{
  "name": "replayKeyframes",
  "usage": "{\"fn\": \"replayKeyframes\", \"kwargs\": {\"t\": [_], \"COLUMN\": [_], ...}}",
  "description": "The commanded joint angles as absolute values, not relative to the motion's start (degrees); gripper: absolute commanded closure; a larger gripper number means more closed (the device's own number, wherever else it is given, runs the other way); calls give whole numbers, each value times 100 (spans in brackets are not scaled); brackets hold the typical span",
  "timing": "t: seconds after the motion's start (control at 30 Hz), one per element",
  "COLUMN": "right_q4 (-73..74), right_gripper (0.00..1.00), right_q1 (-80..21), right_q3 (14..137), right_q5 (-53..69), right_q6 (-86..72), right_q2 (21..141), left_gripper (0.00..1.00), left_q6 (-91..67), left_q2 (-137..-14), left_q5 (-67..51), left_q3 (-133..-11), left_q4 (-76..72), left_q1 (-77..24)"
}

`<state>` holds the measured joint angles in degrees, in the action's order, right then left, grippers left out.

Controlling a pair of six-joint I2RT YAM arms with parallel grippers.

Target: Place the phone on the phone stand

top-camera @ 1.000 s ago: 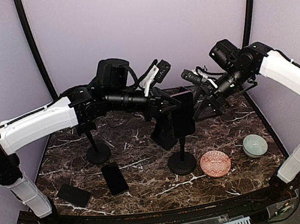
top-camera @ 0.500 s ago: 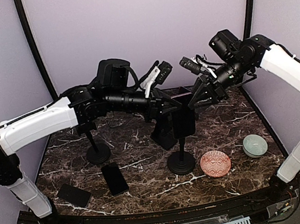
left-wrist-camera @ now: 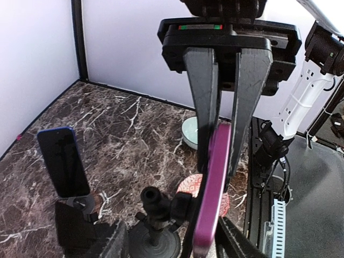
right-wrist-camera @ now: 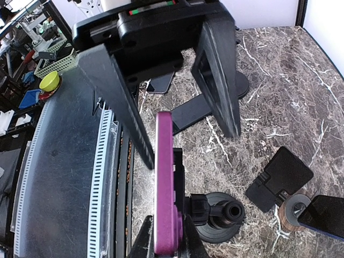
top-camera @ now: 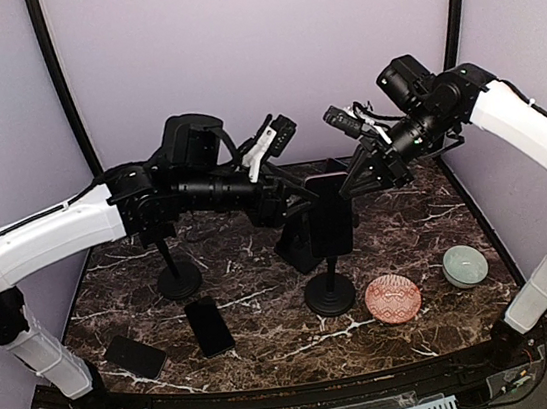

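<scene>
Dark marble surface, lilac walls, both arms meeting over one stand near the middle.

Right claw: narrow, pinching the top edge of the phone. No gap shows on either side in the left wrist view, so I read it as holding.

Left claw: wide, one finger either side of the same phone, clear of both faces. It's gripping nothing.

Phone: purple edge, dark screen, upright with a slight tilt. Its lower end is down at the cradle of the phone stand, the round-based pole stand front centre. Both wrist views show the phone beside the black holder. The contact is cut off at the frame edge, so I can't confirm it's seated.

Around it:
- second pole stand off to the left
- spare black phone flat near the front
- pink patterned plate just right of the stand base
- pale green bowl further right

None of these touch the stand.

Progress, my read: the carry is done and the phone looks placed or nearly placed.

Remaining:
- confirm it rests in the cradle
- release with the right claw
- back both claws off

Risk: tall, thin stand with the weight up high, so a sideways nudge on release could tip it.
</scene>
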<state>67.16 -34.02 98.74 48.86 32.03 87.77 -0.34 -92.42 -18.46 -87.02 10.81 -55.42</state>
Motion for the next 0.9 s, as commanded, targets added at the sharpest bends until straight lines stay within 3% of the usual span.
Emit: {"fn": "replayKeyframes", "kwargs": {"t": [0.0,0.87], "right_q4": [6385,5673], "right_gripper": [100,100], "right_q1": [-3406,-1564], "right_q3": [10121,10380], "right_q5": [5234,4309], "right_q6": [3107,3272], "right_q2": [8582,8596], "left_gripper": [41,41], "left_q6": [-288,-518], "left_q2": [-8310,-7766], "left_q5": [-1331,-1041], "left_q3": [-8082,-7526], "left_q4": [918,842], "left_q1": [-5546,-5546]}}
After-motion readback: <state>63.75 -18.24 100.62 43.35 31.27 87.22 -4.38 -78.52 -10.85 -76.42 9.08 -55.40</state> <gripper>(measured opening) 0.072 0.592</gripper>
